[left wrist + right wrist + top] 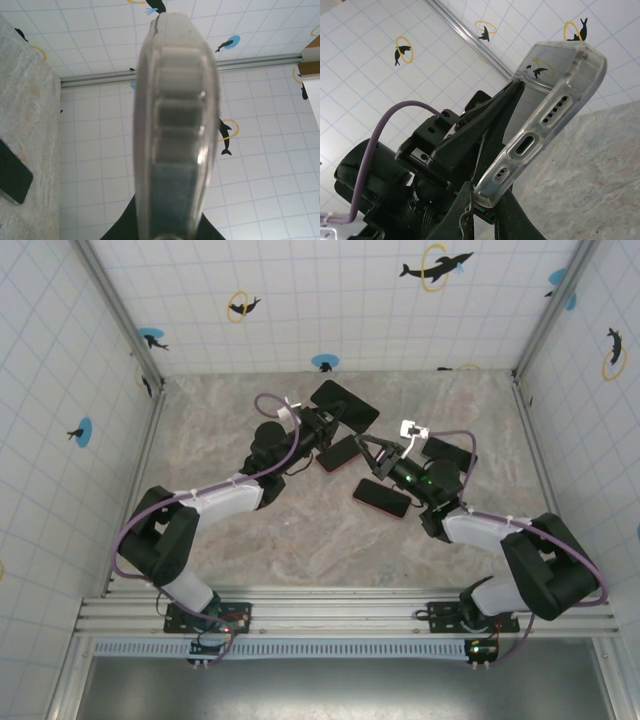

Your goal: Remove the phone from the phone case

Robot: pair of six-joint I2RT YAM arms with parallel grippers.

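The phone (pixel 345 405), dark-screened, sits inside a clear phone case (pixel 540 145) held tilted in the air above the middle of the table. My left gripper (pixel 326 426) is shut on the case from the left, and its black fingers (pixel 470 135) press one long side. In the left wrist view the clear case (pixel 175 125) rises edge-on out of the left gripper (pixel 170 235). My right gripper (pixel 490 205) is shut on the case's lower corner, next to the charging port. From above, the right gripper (pixel 360 440) meets the case from the right.
Three other dark phones lie flat on the marble table, one (pixel 338 452) just under the held case and two (pixel 382 497) beside the right arm. One dark phone (pixel 12 175) also shows in the left wrist view. Tiled walls (pixel 330 300) enclose the table.
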